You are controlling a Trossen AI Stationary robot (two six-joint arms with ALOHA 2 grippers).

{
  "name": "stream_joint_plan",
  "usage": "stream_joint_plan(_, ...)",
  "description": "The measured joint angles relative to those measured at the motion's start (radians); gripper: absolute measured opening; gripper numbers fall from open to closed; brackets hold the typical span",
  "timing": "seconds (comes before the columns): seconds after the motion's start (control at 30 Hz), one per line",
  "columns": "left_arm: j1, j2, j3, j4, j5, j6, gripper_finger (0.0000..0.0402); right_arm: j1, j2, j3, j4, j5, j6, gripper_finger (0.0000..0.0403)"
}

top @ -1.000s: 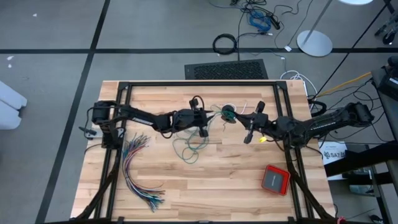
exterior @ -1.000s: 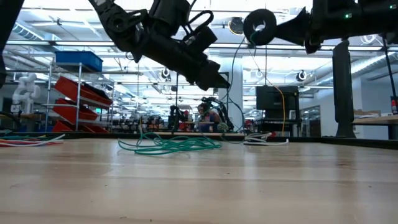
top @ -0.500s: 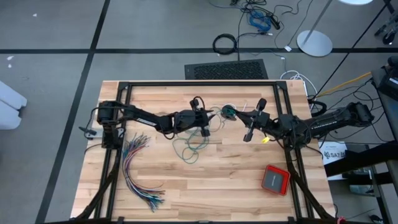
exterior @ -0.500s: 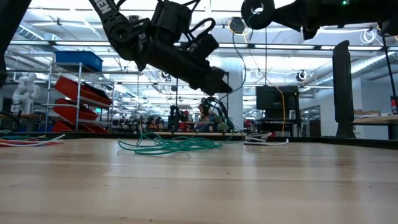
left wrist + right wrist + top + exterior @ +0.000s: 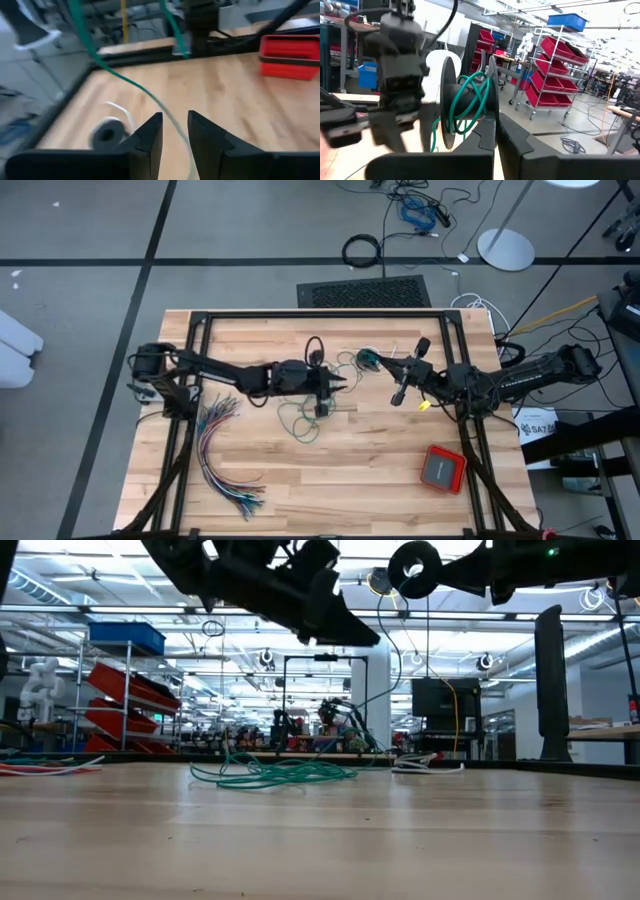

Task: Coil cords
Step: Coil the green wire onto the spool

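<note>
The teal-green cord lies in a loose heap (image 5: 305, 420) (image 5: 280, 772) on the table's middle. One strand (image 5: 125, 82) rises from it to a black spool (image 5: 368, 360) (image 5: 415, 570), which carries a few green turns (image 5: 470, 100). My right gripper (image 5: 496, 135) is shut on that spool, high above the table. My left gripper (image 5: 340, 383) (image 5: 175, 132) hangs in the air just left of the spool, its fingers apart, and the green strand runs into the gap between them. A small dark coil with a white tail (image 5: 107, 134), the black cord, rests flat on the far middle. My left gripper has the green strand (image 5: 162, 107) passing between its two fingers; whether a finger touches it cannot be told. My right gripper pinches the spool's near flange at its rim (image 5: 492, 107) between its two fingers, coming level from the table's right. The spool is lifted clear, its axle roughly level.
A fanned bundle of many-coloured wires (image 5: 220, 450) lies at the near left. A red box (image 5: 443, 468) sits at the near right. The black frame rails (image 5: 320, 313) run along the table's edges.
My left gripper has risen and gone a little toward the table's near side, rolling at the wrist; its fingers keep the same gap. The green heap stays on the table.
</note>
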Motion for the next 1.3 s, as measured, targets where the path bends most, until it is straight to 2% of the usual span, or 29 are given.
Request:
stream_joint_plan(0.23,-0.026,0.083,0.0,0.118,-0.009,-0.053,0.0112,0.0,0.0,0.0,0.001,0.0,0.001,0.0)
stream_joint_plan(0.37,-0.044,0.12,-0.001,0.157,-0.169,-0.055,0.0137,0.0,0.0,0.0,0.001,0.0,0.002,0.0)
stream_joint_plan(0.43,-0.043,0.122,-0.001,0.163,-0.199,-0.057,0.0149,0.0,0.0,0.0,0.001,0.0,0.003,0.0)
stream_joint_plan(0.6,-0.042,0.131,-0.001,0.19,-0.206,-0.086,0.0164,0.0,0.0,0.0,0.004,0.0,0.001,0.0)
stream_joint_plan(0.9,-0.044,0.22,0.014,0.267,-0.141,-0.155,0.0164,0.0,0.0,0.0,0.008,0.0,0.0,0.0)
stream_joint_plan(1.13,-0.044,0.262,0.05,0.268,-0.145,-0.182,0.0164,0.0,0.0,0.0,0.008,0.0,0.0,0.0)
stream_joint_plan(1.3,-0.045,0.262,0.059,0.267,-0.186,-0.16,0.0157,0.0,0.0,0.0,0.003,0.0,0.001,0.0)
